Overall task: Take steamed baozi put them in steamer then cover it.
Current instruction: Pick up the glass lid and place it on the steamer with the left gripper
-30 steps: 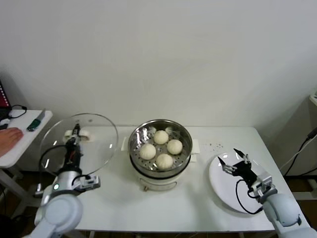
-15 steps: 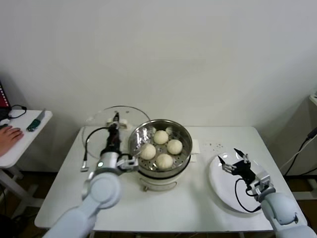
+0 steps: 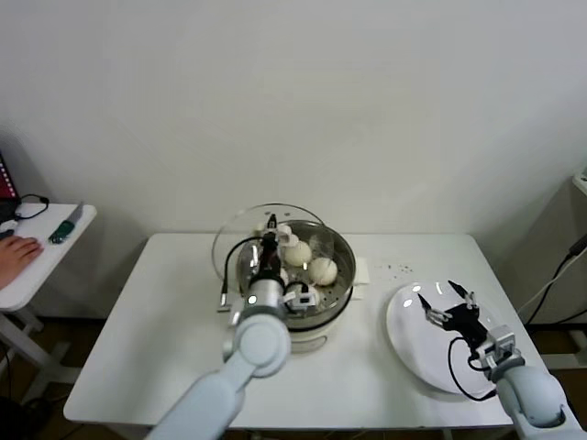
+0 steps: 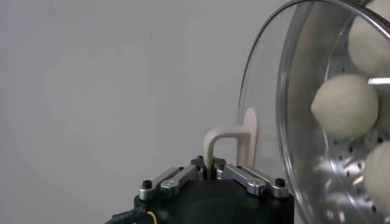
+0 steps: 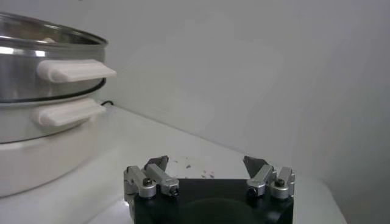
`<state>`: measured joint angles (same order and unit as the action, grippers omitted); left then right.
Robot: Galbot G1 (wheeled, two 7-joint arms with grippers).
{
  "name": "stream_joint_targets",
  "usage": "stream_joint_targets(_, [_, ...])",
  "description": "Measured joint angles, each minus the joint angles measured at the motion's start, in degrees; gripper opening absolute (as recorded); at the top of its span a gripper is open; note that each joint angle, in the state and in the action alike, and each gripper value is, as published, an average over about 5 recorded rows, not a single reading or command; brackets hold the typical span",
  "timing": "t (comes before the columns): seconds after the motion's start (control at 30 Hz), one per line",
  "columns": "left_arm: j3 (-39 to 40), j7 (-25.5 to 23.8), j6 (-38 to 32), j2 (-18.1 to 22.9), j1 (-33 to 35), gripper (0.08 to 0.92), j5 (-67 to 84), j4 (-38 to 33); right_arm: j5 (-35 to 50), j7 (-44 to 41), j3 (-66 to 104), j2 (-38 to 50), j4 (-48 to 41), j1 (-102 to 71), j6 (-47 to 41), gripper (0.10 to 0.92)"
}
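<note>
Jaws of the left gripper (image 3: 271, 223) are clamped on the cream bar handle of the cover (image 3: 248, 240); jaws of the right gripper (image 3: 448, 305) stand wide apart, nothing between them, parked above the white plate (image 3: 413, 348). Left arm hides most of the steamer's (image 3: 330, 289) near side in the head view, so only two steamed baozi (image 3: 322, 269) show clearly there; cover held about level, its glass hard to trace against the wall. Since a second ago the cover has swung from far out on the left over to the steamer, now overlapping its rim; right gripper barely shifted. Left wrist view shows fingers (image 4: 246, 178) pinching the handle just ahead of the jaws, and three buns (image 4: 344, 105) through the glass beyond. Right wrist view shows the steamer's white side handles (image 5: 74, 70), off beyond one open finger.
</note>
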<state>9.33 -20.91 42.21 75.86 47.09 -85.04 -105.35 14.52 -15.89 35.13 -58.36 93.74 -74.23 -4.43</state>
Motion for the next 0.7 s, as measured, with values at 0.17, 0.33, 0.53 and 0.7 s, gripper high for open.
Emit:
stream_joint_targets(0.17, [1.0, 1.6, 0.0, 3.4, 1.0, 0.15, -0.8, 1.5, -0.4, -0.2, 0.4, -0.3, -0.6, -0.1, 0.4, 0.823])
stream_joint_targets(0.33, [1.6, 3.0, 0.0, 5.4, 2.0, 0.15, -1.3, 2.8, -0.7, -0.5, 0.4, -0.5, -1.1, 0.0, 0.7, 0.823])
stream_joint_targets(0.53, [2.3, 3.7, 0.0, 6.4, 2.3, 0.15, -1.5, 4.1, -0.9, -0.7, 0.6, -0.6, -1.4, -0.1, 1.0, 0.823])
stream_joint_targets(0.7, [2.7, 4.8, 0.0, 6.9, 2.1, 0.15, -0.8, 5.3, -1.1, -0.9, 0.8, -0.9, -1.5, -0.2, 1.2, 0.823])
